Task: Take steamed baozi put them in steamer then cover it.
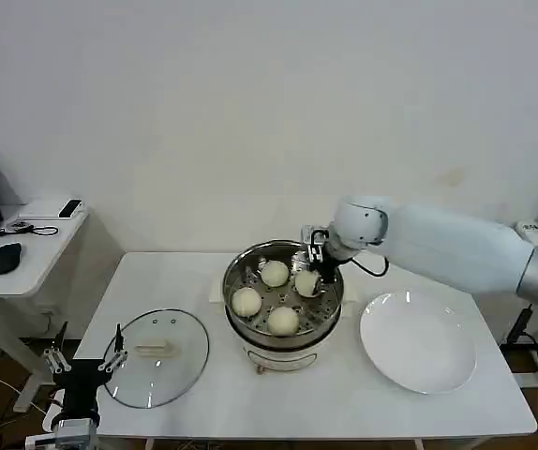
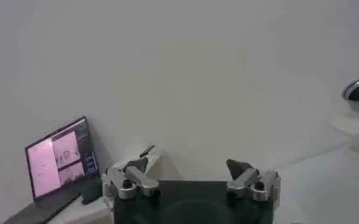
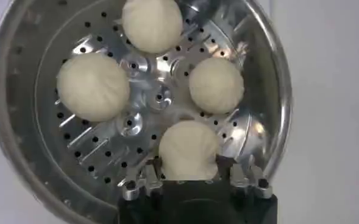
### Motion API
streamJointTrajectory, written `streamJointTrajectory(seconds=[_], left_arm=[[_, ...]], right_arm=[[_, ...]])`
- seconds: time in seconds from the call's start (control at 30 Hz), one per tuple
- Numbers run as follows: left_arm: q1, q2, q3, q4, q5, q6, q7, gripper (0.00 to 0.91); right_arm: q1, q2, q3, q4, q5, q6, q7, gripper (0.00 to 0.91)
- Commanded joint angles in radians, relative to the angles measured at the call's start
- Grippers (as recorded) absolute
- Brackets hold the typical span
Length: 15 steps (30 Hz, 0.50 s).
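Four buns in the steamer, lid off, right gripper on one bun.
Table (image 1: 344, 394) center frame; plate (image 1: 419, 342) right; lid (image 1: 156, 356) lower left; steamer (image 1: 283, 333) center; right gripper (image 3: 188, 182) opening around fourth bun (image 3: 188, 149); left gripper (image 2: 191, 176) spread, lower left.

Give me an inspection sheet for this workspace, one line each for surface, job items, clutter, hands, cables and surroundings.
Surface: white rectangular table.
Job's things: four cream-white round buns sit in the shiny steel steamer pot; the clear glass lid with cream handle lies flat on the table to the pot's left.
Clutter: bare white round plate right of the pot.
Hands: right hand inside the pot, fingers either side of one bun; left hand open, raised at the table's front left corner.
Cables: black cable beyond the table's right edge.
Surroundings: white side desk with black mouse; open laptop.
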Motion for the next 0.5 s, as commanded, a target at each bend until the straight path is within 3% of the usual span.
streamJointTrajectory(seconds=[0.03, 0.2, 0.3, 0.43, 0.5], left_arm=[[0.002, -0.001, 0.001, -0.002, 0.0, 0.0, 0.0, 0.907], [0.002, -0.003, 0.001, -0.001, 0.001, -0.002, -0.001, 0.907], [0.002, -0.004, 0.001, 0.002, 0.001, -0.003, -0.001, 0.907], [0.0, -0.006, -0.001, 0.005, 0.002, -0.007, -0.002, 0.907], [0.002, -0.006, -0.003, 0.009, 0.002, -0.007, 0.002, 0.907]], right_arm=[[-0.033, 0.0, 0.035, -0.006, -0.004, -0.006, 0.013, 0.907], [-0.034, -0.038, 0.087, 0.045, 0.011, -0.013, 0.034, 0.907], [-0.033, -0.081, 0.119, 0.085, 0.027, -0.019, 0.092, 0.907], [-0.091, -0.167, 0.217, 0.184, 0.059, 0.0, 0.281, 0.907], [-0.191, -0.228, 0.323, 0.253, 0.072, 0.016, 0.379, 0.907]])
